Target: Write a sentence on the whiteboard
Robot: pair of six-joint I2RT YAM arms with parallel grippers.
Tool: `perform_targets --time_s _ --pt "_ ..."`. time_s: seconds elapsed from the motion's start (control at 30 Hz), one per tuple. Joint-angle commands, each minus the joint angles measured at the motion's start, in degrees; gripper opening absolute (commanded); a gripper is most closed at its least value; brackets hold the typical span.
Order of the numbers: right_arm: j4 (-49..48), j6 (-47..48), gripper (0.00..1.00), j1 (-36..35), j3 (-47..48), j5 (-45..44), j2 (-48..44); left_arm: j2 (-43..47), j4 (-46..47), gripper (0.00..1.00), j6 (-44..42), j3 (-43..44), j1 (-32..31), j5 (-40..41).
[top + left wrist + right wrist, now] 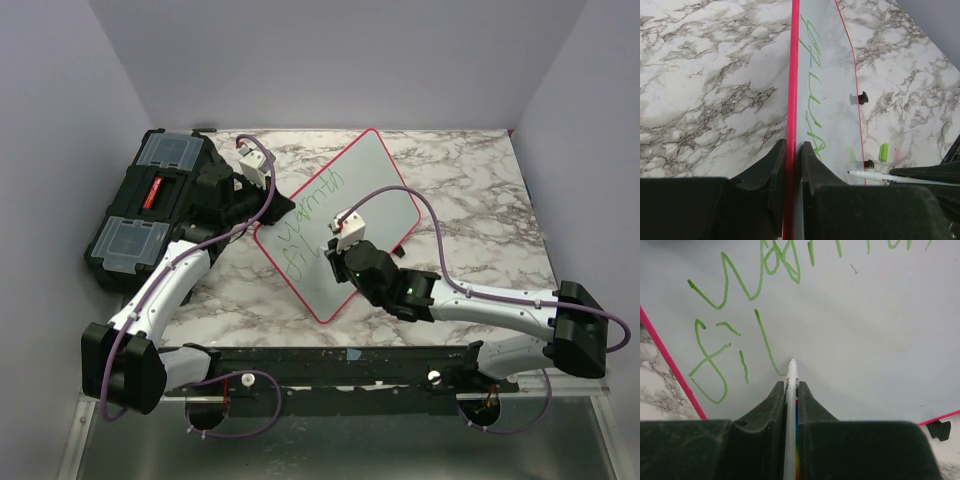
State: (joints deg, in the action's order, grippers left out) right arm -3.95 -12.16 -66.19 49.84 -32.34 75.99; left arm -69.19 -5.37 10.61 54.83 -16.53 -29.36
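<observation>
Whiteboard (375, 185) lies cornerwise on the marble table (480, 210), between our two tools. We see its red-pink rim caught in the left tool (792, 147), whose fingers are pressed onto the rim, one on each face of the board.

A black toolbox (150, 210) with clear lid compartments stands on the outer side of the left tool, near the board's corner. We cannot tell whether the two touch.

Our right tool (791, 387) hangs over the lower middle of the board, pinching a white marker (792, 367). The marker runs straight out between the fingers, and its tip meets the white surface just ahead of them.

Of the sentence (315, 205), in thin green, we read roughly "warmth" on the first line and "fil" beneath. The marker tip sits just beside the foot of the last stroke.

A green cap (883, 151) lies on the table past the rim farthest from the left tool, near the marker. Two small black tabs (863, 98) sit at that rim.
</observation>
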Motion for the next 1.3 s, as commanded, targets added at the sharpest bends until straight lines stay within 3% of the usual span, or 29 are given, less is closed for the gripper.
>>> perform_targets --time_s 0.0,0.6,1.27 --pt "-2.97 1.43 0.01 1.00 3.05 -1.36 -0.64 1.09 0.53 0.00 -3.93 -0.56 -0.25 0.93" --pt "-4.76 2.17 0.01 3.55 8.63 1.87 4.88 1.16 0.49 0.00 -3.93 -0.60 -0.25 0.80" --pt "-3.45 -1.39 0.01 4.02 2.70 3.49 2.73 0.89 0.53 0.00 -3.89 -0.51 -0.25 0.85"
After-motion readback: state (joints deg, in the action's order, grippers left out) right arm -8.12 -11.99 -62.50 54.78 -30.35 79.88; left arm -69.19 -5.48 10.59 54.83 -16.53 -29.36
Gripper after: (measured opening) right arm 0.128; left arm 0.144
